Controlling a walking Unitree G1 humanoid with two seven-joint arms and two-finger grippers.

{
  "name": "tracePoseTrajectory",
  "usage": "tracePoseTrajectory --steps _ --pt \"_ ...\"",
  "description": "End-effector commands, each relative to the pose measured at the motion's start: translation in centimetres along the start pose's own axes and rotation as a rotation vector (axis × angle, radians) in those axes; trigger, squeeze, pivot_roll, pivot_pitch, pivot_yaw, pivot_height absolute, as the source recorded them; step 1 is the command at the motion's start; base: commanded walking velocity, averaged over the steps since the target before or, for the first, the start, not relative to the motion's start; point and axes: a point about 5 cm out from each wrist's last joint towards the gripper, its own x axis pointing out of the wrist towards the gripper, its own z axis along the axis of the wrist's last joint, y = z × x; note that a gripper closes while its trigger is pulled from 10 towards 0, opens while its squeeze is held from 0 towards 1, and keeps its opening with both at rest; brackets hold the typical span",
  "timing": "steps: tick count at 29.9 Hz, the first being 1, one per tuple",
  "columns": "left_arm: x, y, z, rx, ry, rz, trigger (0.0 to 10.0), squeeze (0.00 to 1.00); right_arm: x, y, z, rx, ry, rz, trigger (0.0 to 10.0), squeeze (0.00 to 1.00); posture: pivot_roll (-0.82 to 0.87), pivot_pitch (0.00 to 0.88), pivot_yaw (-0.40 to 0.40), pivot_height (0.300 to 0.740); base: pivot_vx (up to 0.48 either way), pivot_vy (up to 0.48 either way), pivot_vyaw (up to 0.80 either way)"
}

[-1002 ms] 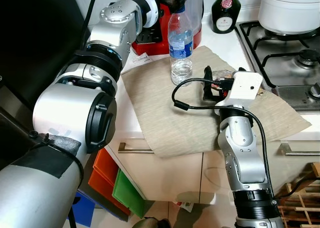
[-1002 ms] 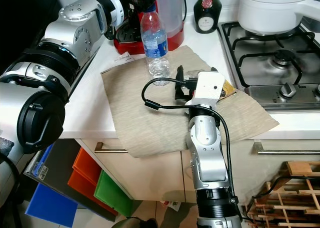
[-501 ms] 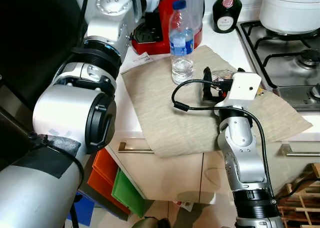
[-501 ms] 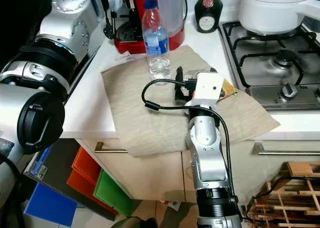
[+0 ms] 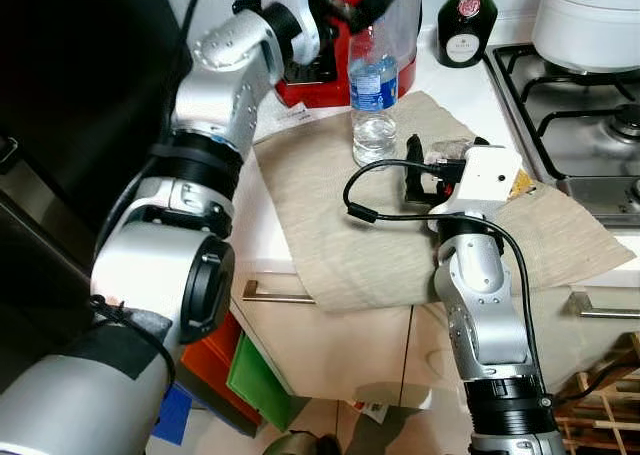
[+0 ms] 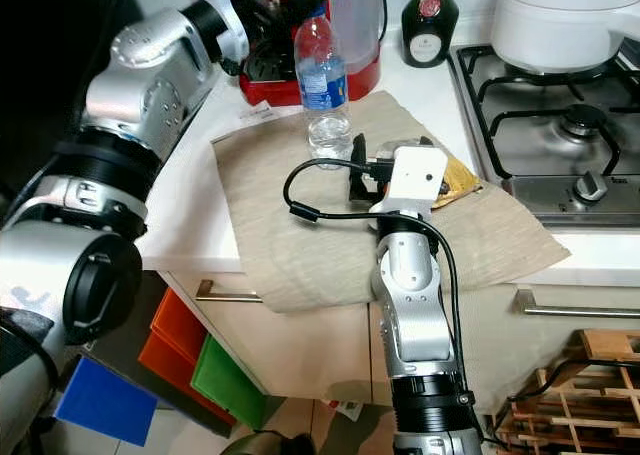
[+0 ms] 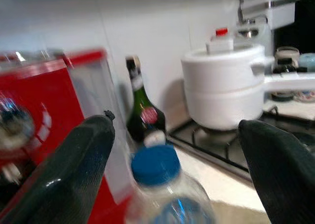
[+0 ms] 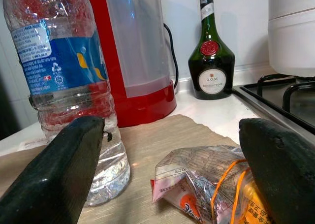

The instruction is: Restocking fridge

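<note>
The left gripper (image 7: 174, 170) is above the bottle (image 5: 374, 95), its fingers spread wide over the blue cap. The bottle stands on the cloth (image 5: 330, 225); the right gripper (image 8: 172, 165) rests open around a snack bag (image 8: 206, 179).

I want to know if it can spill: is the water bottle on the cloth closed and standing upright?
Closed and upright. The water bottle stands on the cloth, and the left wrist view shows its blue cap on.
</note>
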Motion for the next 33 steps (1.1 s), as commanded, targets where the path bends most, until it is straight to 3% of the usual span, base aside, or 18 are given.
tracePoseTrajectory --steps 1,13,18,23,28,33 --pt "-0.3 0.3 -0.4 -0.013 0.019 0.015 10.0 0.0 0.3 0.8 0.3 0.023 -0.01 0.026 10.0 0.0 0.0 0.0 0.186 0.74 0.0 0.0 0.0" --pt "-0.8 1.4 -3.0 0.007 0.113 0.161 10.0 0.0 0.2 0.5 0.2 0.023 -0.009 0.013 10.0 0.0 -0.01 0.0 0.189 0.74 0.0 0.0 0.0" --pt "-1.0 1.7 -4.1 -0.134 0.148 0.196 10.0 0.0 0.3 0.6 0.2 0.022 -0.006 0.018 10.0 0.0 0.0 0.0 0.186 0.74 0.0 0.0 0.0" --pt "-1.0 1.6 -4.5 -0.174 0.164 0.192 10.0 0.0 0.3 0.6 0.2 0.022 -0.006 0.02 10.0 0.0 -0.01 0.0 0.186 0.74 0.0 0.0 0.0" --pt "-0.4 0.8 -4.1 -0.206 0.157 0.108 10.0 0.0 0.3 0.6 0.2 0.021 -0.003 0.021 10.0 0.0 -0.01 0.0 0.186 0.74 0.0 0.0 0.0" --pt "0.1 -0.9 -4.4 -0.246 0.189 -0.074 10.0 0.0 0.3 0.5 0.1 0.019 -0.002 0.021 10.0 0.0 -0.01 0.0 0.183 0.74 0.0 0.0 0.0"
